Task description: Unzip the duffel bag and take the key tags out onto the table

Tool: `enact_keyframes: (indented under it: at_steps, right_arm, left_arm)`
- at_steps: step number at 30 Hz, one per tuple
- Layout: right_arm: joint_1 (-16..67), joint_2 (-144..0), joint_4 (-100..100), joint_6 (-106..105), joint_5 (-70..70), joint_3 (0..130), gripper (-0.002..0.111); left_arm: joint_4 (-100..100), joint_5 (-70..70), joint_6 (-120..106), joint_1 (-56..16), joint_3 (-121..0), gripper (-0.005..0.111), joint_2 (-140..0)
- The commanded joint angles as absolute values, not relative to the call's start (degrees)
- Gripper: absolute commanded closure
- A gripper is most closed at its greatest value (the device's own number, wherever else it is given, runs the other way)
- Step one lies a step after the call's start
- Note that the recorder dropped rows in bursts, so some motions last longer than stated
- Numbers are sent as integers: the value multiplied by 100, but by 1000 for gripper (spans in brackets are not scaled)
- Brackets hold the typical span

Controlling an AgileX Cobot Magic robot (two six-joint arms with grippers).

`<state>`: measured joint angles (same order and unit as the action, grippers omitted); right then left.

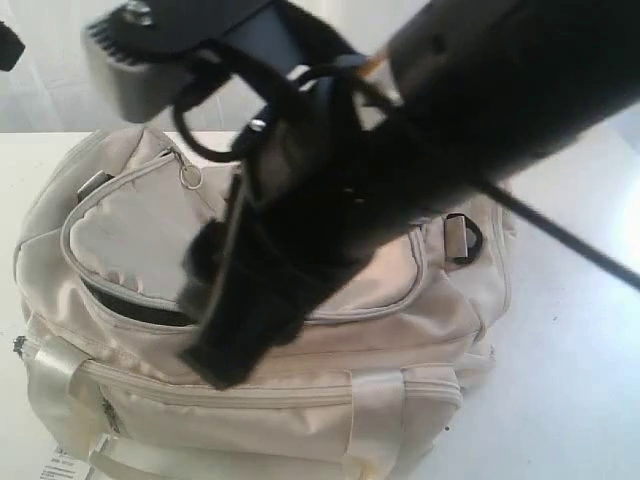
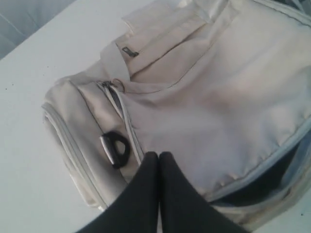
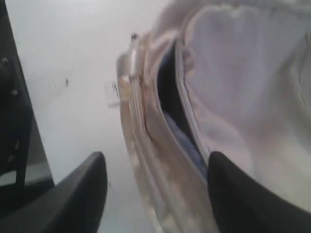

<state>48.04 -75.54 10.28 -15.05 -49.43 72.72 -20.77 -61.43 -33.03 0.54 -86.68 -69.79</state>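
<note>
Got left gripper [image 2: 159,156] pressed together, nothing pinched, held high beside the cream duffel bag [image 2: 218,97] near its end, lower centre of that frame. Got right gripper [image 3: 155,165] spread wide, straddling the bag's side and the dark zip gap [image 3: 167,92]; can't tell contact. Seeing one blurred black arm [image 1: 500,80] in the exterior view, slanting from upper right down to mid-frame. Counting one bag, two grippers, one black D-ring [image 1: 463,238]. Bag on the white table [image 1: 570,350], left and centre of frame, zip partly open, beneath the right gripper only.
</note>
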Motion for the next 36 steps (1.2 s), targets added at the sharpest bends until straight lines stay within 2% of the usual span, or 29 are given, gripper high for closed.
enact_keyframes:
  at_steps: [1,5,10,16,25,30,36]
  right_arm:
    - [4793,-6907,-50,-280,-6460,7252,74]
    - [4793,-6376,-377,30,-6824,7240,109]
    - [4793,-5602,-597,109,-6555,6853,108]
    - [4793,-5092,-1088,414,-6455,6244,108]
    - [4793,-5090,-1382,433,-6118,5522,108]
    - [4793,-5103,-1925,934,-5743,5477,108]
    - [4793,-5618,-2038,1030,-5929,5477,108]
  left_arm:
    - [-1908,-6424,-3038,51,-8184,107,-6316]
    - [-2018,-6797,-2951,51,-7663,107,-5590]
    - [-2355,-6867,-2951,51,-6841,107,-4566]
    - [-2454,-6329,-3002,-72,-5832,107,-3847]
    - [-2465,-4347,-3450,-582,-4500,107,-3751]
    - [-1802,-4201,-2841,-1184,-4644,107,-4338]
    - [-1493,-4630,-2800,-1983,-5247,107,-5485]
